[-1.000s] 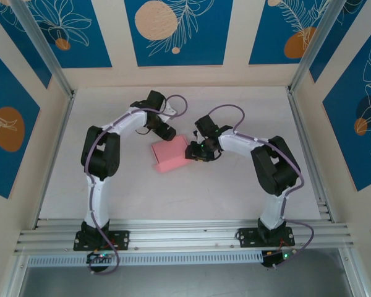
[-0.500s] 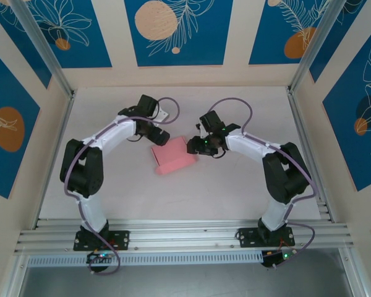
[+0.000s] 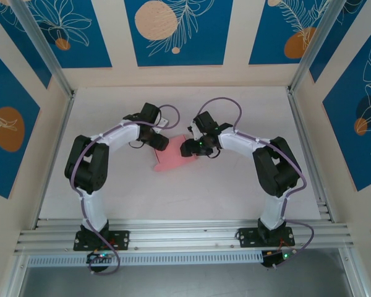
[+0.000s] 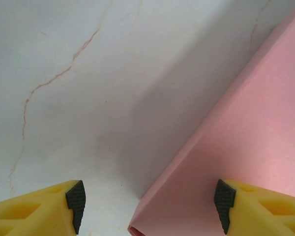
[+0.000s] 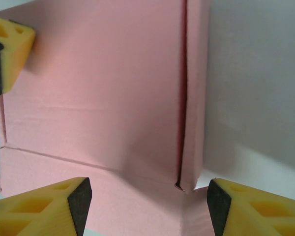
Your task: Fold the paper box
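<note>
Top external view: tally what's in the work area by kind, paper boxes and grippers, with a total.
paper box: 1
grippers: 2 (left gripper, right gripper)
Total: 3

**Inspector:** Condition of the work surface?

**Assistant:** Tabletop (image 3: 235, 192) is white and matt, with faint brown veining visible up close. The light is even and the shadows are soft.

**Inspector:** And the enclosure?

**Assistant:** Cream walls (image 3: 117, 37) on three sides carry blue panels (image 3: 176, 31) with white leaf outlines and orange discs. Aluminium posts (image 3: 44, 52) slant at the rear corners. A slotted aluminium rail (image 3: 185, 235) runs along the near edge.
</note>
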`<act>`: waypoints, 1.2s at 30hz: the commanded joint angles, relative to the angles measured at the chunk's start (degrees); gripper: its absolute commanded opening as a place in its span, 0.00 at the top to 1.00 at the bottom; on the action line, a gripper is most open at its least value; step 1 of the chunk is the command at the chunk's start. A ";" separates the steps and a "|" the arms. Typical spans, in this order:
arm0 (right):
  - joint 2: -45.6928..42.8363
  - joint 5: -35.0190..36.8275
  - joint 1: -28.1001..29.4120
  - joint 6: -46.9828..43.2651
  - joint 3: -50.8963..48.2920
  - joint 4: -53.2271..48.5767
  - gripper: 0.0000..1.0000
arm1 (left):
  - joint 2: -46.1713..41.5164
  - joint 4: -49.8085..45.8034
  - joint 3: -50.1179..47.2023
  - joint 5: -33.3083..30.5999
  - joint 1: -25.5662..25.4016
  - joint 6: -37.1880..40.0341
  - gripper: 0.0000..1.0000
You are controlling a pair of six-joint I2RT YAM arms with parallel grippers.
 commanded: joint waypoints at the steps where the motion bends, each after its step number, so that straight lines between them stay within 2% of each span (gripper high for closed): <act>1: -0.98 -1.81 0.38 -2.92 0.06 -0.58 0.33 | 2.06 -0.68 -1.83 -0.05 -0.42 -0.94 0.29; 5: 0.07 -4.95 0.47 -5.60 1.97 -2.61 0.31 | 1.96 -0.41 -2.34 0.03 -0.37 -1.71 0.33; 12: 0.82 -2.95 0.64 -2.13 2.76 -8.20 0.30 | 2.30 0.61 -2.38 1.81 -0.43 -5.29 0.46; 17: -0.02 -6.54 1.24 -1.16 0.44 -5.39 0.30 | 2.83 1.35 -2.63 2.96 -0.51 -7.07 0.47; 24: 2.16 -5.07 2.27 -2.58 2.73 -6.40 0.30 | 3.01 1.63 -3.04 3.55 -0.92 -7.51 0.48; 29: 3.93 -4.76 2.23 -0.19 5.34 -10.58 0.30 | 3.36 2.13 -3.60 3.20 -1.04 -9.11 0.59; 36: 3.13 -8.60 2.72 4.63 2.56 -8.01 0.34 | 4.05 3.37 -5.03 3.11 -1.04 -11.96 0.64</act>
